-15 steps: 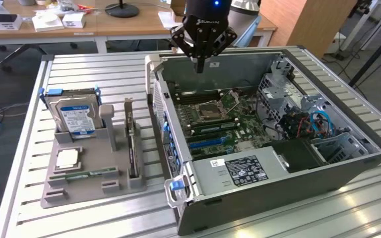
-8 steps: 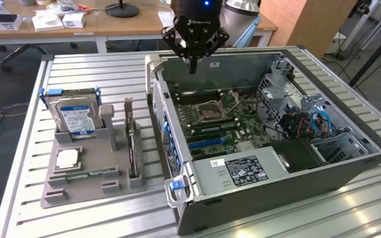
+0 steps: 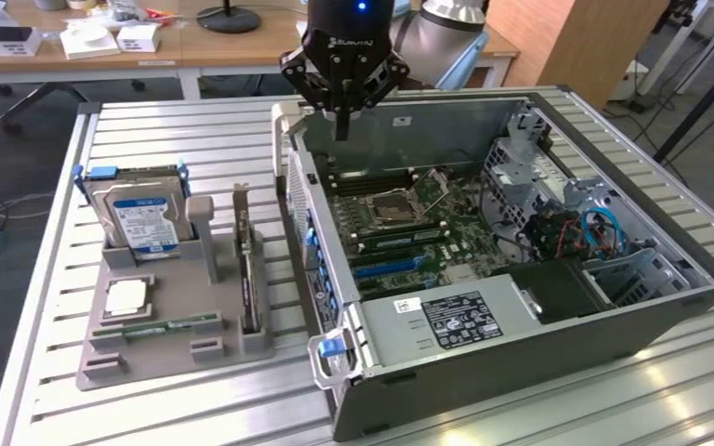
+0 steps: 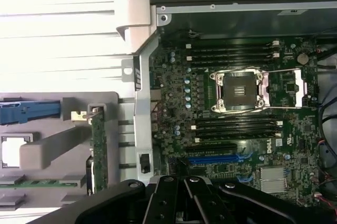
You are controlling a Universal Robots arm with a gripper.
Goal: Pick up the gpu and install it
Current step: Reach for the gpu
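Observation:
The gpu (image 3: 248,271) is a thin dark card standing on its edge in a slot of the grey holder (image 3: 171,358), with its metal bracket end pointing to the far side of the table. In the wrist view the gpu (image 4: 98,153) appears edge-on beside the case wall. My gripper (image 3: 342,128) hangs above the far end of the open computer case (image 3: 519,372), to the exterior view's right of the gpu and well clear of it. Its fingers are shut together with nothing between them. My gripper (image 4: 190,184) looks down on the motherboard (image 4: 237,129).
The holder also carries a silver hard drive (image 3: 144,218), a processor chip (image 3: 125,297) and a green memory stick (image 3: 159,327). On the motherboard sit a processor socket (image 4: 239,91) and a blue card slot (image 4: 216,158). The case wall (image 3: 301,232) stands between holder and motherboard.

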